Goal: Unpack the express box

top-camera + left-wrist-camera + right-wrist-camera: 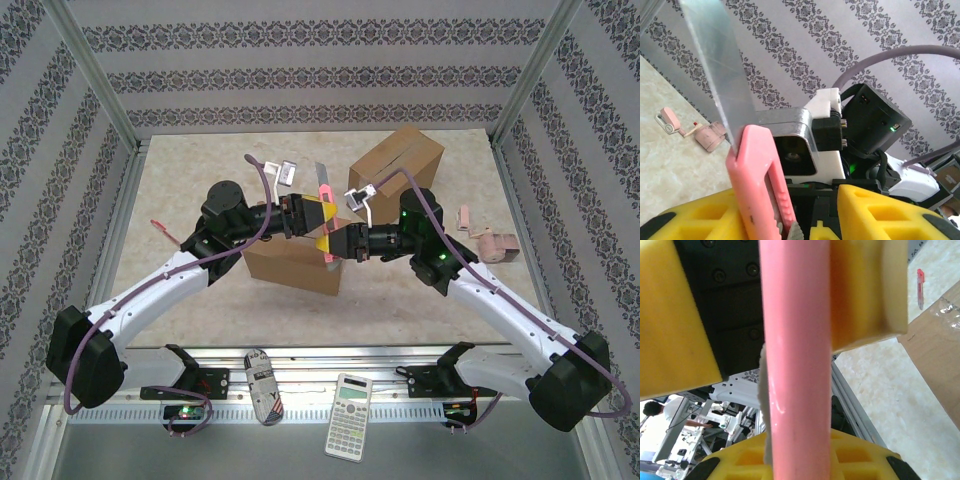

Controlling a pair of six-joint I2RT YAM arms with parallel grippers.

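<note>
Above the express box (290, 268), which is sitting on the table (200, 180), the two arms are meeting over the box's far edge around a pink utility knife (325, 192). The right gripper (328, 245) is gripping the lower end of the knife's handle, its jaws pressed narrow against the pink plastic; in the right wrist view the handle (797, 340) is rising straight out of those yellow jaws (800, 460). The left gripper (322, 213) is reaching in from the opposite side, higher on the handle, with its jaws standing partly open astride it: one yellow finger (865, 290) is lying against the handle, while a dark gap is showing between the handle and the other finger. In the left wrist view the knife (762, 175) is leaning beside one yellow jaw and standing clear of the other, and its bare steel blade (720, 70) is pointing up and away from the box. The box itself is lying directly beneath both sets of jaws, apart from them and untouched. A second cardboard box (397, 160) is resting beyond the express box, farther from the arms' bases.
</note>
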